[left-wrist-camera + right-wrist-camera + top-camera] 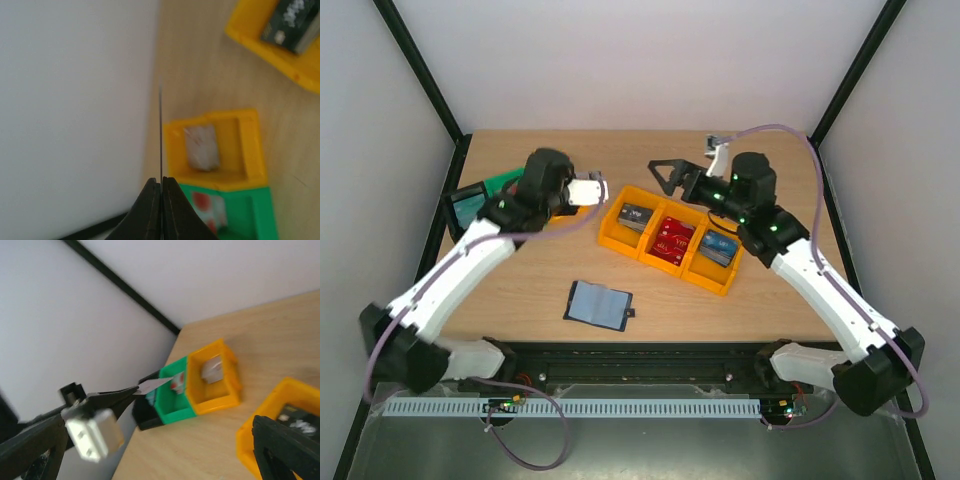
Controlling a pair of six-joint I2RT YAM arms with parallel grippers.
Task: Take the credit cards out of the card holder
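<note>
1. Wooden tabletop [530,290], light grain.
2. Orange tray [665,268], three compartments in a row; lies near the tabletop's middle, toward the right edge, set diagonally, right end closer to the near edge.
3. Three small open bins, touching side by side at the far-left corner: black bin [145,419], green bin [172,407], orange bin [227,385].
4. White walls [620,60] with black corner posts [420,65].

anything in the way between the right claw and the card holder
Yes: seen from above, the left end of the orange tray lies between the open right claw and the card holder. The claw looks raised, so it could probably pass over it.
</note>
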